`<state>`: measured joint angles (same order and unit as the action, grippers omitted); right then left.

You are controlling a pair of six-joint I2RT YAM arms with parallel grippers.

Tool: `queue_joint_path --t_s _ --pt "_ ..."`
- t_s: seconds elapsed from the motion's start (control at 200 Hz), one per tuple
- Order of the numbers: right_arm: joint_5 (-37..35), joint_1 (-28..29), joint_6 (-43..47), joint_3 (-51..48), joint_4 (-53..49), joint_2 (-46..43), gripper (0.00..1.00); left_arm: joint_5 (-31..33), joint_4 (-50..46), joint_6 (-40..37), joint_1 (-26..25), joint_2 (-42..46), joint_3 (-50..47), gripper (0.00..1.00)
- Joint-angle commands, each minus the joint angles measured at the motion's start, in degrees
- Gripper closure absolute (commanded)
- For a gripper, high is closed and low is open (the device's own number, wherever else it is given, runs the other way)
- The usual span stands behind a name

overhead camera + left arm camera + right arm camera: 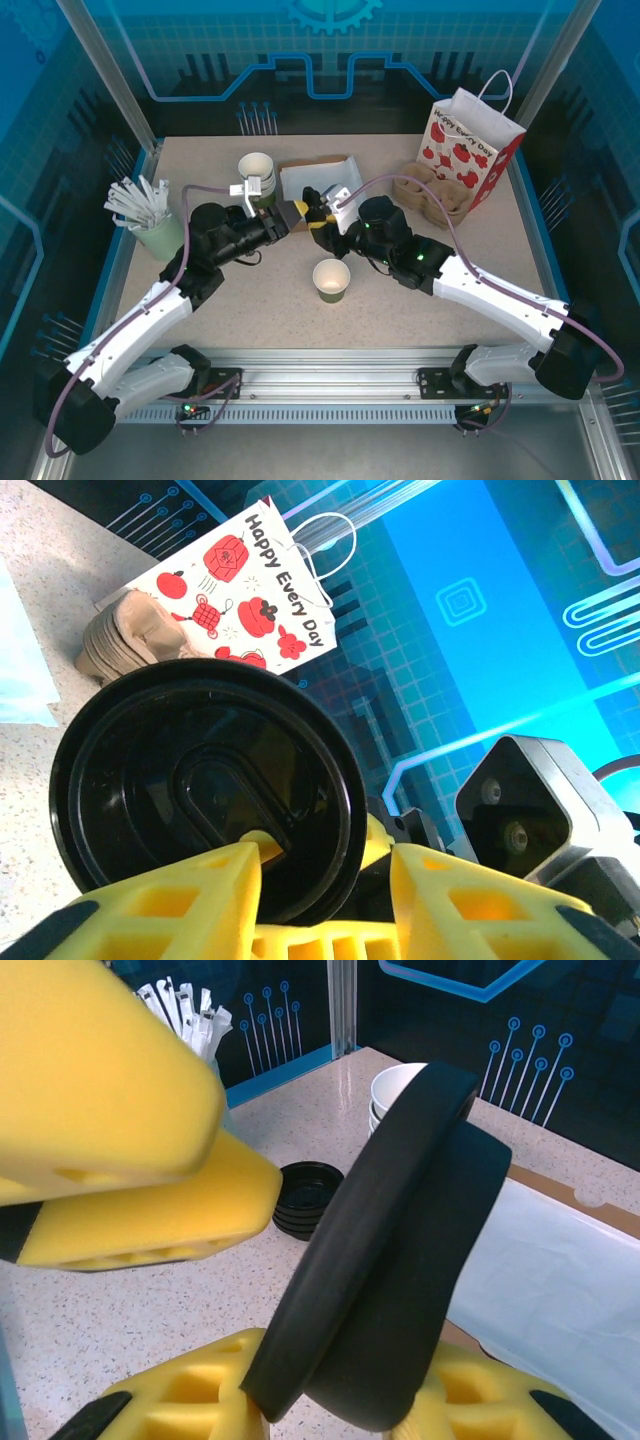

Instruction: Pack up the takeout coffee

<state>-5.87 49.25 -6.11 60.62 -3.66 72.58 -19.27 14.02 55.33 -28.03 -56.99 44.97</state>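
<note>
Both arms reach in over the middle of the worktop (250, 310) and meet nose to nose, the left gripper (290, 214) and the right gripper (322, 215) almost touching. Between them is the black lid (390, 1240), up off the surface and standing on edge.

The right gripper has it. From its wrist camera the lid's lower rim sits between the two yellow fingers (190, 1400), which are drawn in narrow on it. The left gripper's fingers (120, 1110) show at the upper left of that view, just beside the lid, with a gap between their tips and its rim. From the left wrist, those fingers (170, 900) stand part way apart. The lid's flat face is turned to the camera and its rim dips towards the gap. I can't tell whether they touch it.

The green cup (331, 279) stands upright and uncovered, white inside, on the worktop just in front of the grippers and apart from both.

Further back are a stack of white cups (256, 170) and a white sheet (322, 178) on a brown board. A short stack of spare lids (307, 1195) sits near the cups. At the left edge the mint cup (158, 238) holds white sticks (135, 198). At the far right stands the red-and-white bag (470, 150), with the pulp tray (440, 198) lying in front of it.
</note>
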Motion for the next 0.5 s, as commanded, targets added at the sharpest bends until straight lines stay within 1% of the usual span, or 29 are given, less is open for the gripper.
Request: queue_joint_path --t_s 0.0,0.15,0.27,0.495 --pt "-1.1 1.4 2.5 0.0 -1.0 -0.7 0.71 -0.1 -2.4 -3.0 -0.3 -1.1 2.9 0.57" --pt "-2.0 2.6 4.1 0.3 -1.5 -0.1 0.71 -0.7 -2.6 -3.7 -0.3 -2.7 3.9 0.53" --pt "-3.4 3.9 5.8 0.6 -1.9 0.1 0.71 -0.7 -3.0 -3.9 -0.3 -3.7 4.6 0.53" --pt "-10.3 6.6 10.4 2.2 -4.4 1.6 0.72 -0.3 -7.2 -6.0 -0.3 -4.2 6.7 0.54"
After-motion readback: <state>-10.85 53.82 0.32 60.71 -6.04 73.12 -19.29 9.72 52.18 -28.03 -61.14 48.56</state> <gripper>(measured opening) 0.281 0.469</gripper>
